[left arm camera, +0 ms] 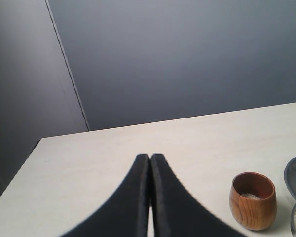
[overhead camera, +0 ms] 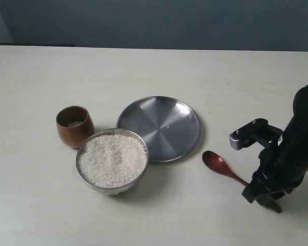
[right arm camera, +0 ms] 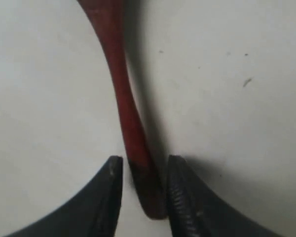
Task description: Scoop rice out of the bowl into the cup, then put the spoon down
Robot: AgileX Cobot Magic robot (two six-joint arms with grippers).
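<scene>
On the bench [overhead camera: 41,77], spoon [overhead camera: 218,164] lies between spread right jaws, left jaws pressed together; cup [overhead camera: 74,132] holds a little rice [overhead camera: 74,123], scooping seemingly finished.

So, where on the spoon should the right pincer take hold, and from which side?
Grip the spoon at the end of its thin handle, away from the oval head, coming from above. It lies flat on the table, and the open right pincer straddles that end.

Exterior high, angled down on table [overhead camera: 41,205], left wrist low, level, sharing the cup [left arm camera: 253,200], right wrist close over spoon [right arm camera: 126,108]
</scene>
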